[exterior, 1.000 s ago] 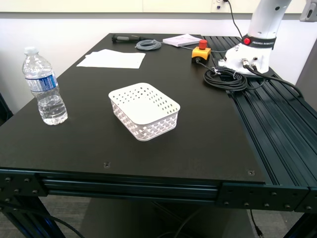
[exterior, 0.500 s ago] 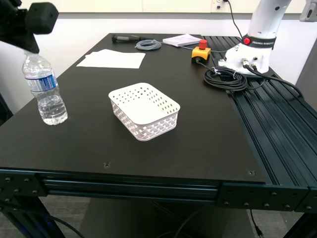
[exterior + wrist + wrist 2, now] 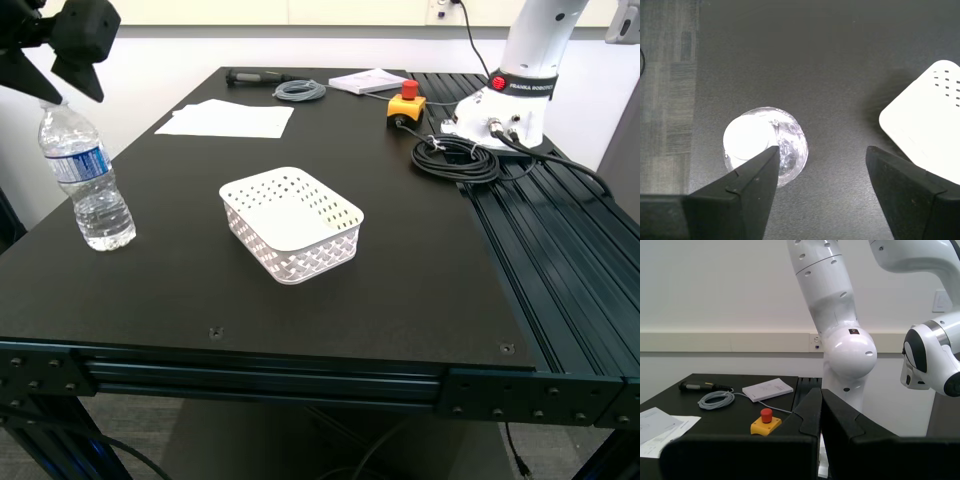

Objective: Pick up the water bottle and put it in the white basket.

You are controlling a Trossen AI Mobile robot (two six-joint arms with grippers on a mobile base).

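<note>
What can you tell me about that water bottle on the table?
The water bottle is small, clear ribbed plastic with a white cap and a blue-and-white label band, partly filled with water. It leans slightly near the table's edge at the exterior view's left. My first gripper hangs open above it, one finger beside the cap.

I work in a robotics lab: a black matte worktable (image 3: 400, 250) on slotted aluminium framing carries a white industrial robot arm (image 3: 525, 70), a yellow emergency-stop box with red button (image 3: 406, 104), and coiled black cables (image 3: 456, 156).

A black table (image 3: 400, 240) carries the water bottle (image 3: 88, 185), the white basket (image 3: 291, 222) and papers (image 3: 227, 118).
</note>
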